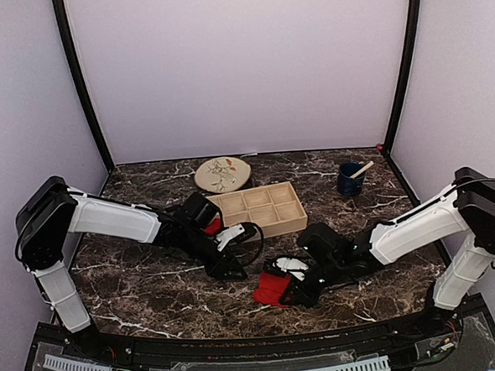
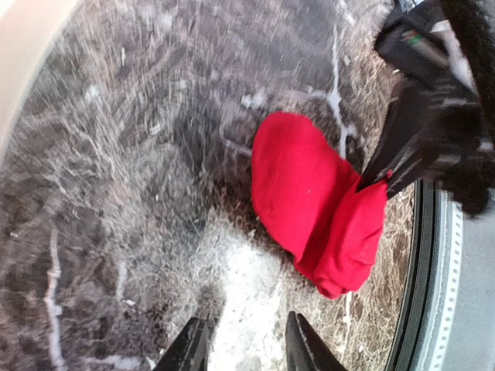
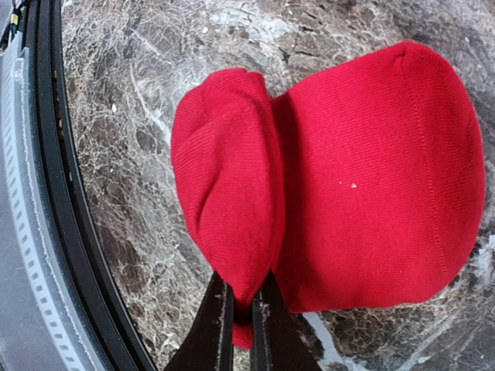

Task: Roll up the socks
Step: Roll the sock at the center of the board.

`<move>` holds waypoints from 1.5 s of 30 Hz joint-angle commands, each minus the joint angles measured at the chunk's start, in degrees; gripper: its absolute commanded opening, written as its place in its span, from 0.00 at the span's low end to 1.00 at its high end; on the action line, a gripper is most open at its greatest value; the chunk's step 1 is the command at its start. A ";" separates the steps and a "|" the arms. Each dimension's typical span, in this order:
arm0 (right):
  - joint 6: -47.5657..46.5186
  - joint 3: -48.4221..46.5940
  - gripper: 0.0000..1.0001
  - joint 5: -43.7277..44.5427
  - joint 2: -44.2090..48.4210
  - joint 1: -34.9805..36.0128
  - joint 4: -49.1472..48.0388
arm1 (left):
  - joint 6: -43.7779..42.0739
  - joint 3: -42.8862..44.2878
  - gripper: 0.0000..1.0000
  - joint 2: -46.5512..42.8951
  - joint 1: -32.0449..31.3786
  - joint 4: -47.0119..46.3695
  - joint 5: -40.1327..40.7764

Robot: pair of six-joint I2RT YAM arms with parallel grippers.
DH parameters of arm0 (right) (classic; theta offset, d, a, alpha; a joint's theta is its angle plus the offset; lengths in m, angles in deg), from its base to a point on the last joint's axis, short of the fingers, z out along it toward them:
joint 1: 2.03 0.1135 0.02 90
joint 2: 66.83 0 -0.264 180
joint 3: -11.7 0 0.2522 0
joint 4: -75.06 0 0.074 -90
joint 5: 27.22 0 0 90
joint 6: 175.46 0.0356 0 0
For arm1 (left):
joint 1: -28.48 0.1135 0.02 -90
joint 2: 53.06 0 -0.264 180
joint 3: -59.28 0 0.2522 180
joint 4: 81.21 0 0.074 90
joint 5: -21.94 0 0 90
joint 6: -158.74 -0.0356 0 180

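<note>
A bright red sock (image 1: pixel 271 289) lies near the table's front edge, partly folded over on itself (image 3: pixel 371 178). My right gripper (image 3: pixel 241 313) is shut on the folded flap of this sock, and red cloth shows between its black fingers (image 2: pixel 402 151). In the top view the right gripper (image 1: pixel 287 289) sits at the sock's right side. My left gripper (image 2: pixel 246 348) is open over bare marble, a little short of the sock (image 2: pixel 309 201), with nothing between its fingers. A second red sock (image 1: pixel 214 226) peeks out behind the left wrist beside the tray, mostly hidden.
A wooden tray (image 1: pixel 261 208) with several compartments stands behind the arms. A round patterned plate (image 1: pixel 222 173) lies further back. A dark blue cup (image 1: pixel 349 179) with a wooden stick stands at the back right. The black front rail (image 1: pixel 240 344) runs close to the sock.
</note>
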 commanded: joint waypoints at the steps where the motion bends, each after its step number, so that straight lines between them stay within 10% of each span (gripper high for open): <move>1: 1.27 -0.06 0.00 -7.19 -1.77 -1.93 1.21 | 0.00 -3.91 0.37 -6.81 -1.84 -7.97 3.51; 45: 4.28 -2.73 0.00 -24.87 -7.95 -8.39 2.08 | -16.50 -4.01 0.48 -4.10 -20.03 -7.75 21.41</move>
